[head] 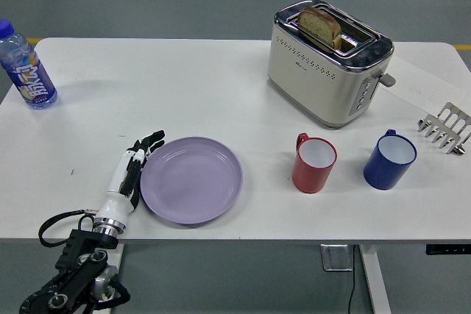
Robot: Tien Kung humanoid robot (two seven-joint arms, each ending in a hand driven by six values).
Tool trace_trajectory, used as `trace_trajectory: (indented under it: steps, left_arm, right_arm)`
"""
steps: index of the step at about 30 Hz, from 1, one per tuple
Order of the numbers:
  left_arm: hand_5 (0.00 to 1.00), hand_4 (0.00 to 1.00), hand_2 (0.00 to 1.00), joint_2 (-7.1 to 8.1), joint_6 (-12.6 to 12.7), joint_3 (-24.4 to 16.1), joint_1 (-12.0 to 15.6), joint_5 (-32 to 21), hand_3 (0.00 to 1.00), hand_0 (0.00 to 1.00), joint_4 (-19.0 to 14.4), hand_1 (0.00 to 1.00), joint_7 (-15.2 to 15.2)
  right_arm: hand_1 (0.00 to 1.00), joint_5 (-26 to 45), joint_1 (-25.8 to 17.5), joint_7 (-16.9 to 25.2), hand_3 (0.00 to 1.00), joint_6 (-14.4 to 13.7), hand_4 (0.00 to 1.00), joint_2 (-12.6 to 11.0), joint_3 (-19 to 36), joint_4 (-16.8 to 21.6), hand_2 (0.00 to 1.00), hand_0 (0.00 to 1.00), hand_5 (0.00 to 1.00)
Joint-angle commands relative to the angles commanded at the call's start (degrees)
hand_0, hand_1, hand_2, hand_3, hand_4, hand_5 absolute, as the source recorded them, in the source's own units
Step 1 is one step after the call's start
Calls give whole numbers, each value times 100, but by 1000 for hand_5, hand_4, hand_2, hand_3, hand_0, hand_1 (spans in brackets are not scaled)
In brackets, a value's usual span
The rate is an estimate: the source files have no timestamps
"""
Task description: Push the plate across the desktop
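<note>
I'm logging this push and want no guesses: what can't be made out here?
- Head view: whether the left hand touches the purple plate; its fingers hide the rim.
- Bottle label print: too small.
- Right arm: outside the picture.
- Bread: lower part hidden inside the toaster.

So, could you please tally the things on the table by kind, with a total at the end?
Plates: 1, the purple plate
Mugs: 2, the red mug and the blue mug
Toasters: 1, the toaster
Bottles: 1, the water bottle
Racks: 1, the metal rack
Total: 6
</note>
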Motion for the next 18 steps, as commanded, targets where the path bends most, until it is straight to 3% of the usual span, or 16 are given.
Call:
trace_trajectory:
  steps: [18]
  left_arm:
    - [998, 480, 876, 0, -5, 548, -146, -88, 789, 806, 8, 863, -12]
  right_arm:
    - [647, -7, -42, -5, 681, 1, 284, -3, -6, 0, 727, 657, 288]
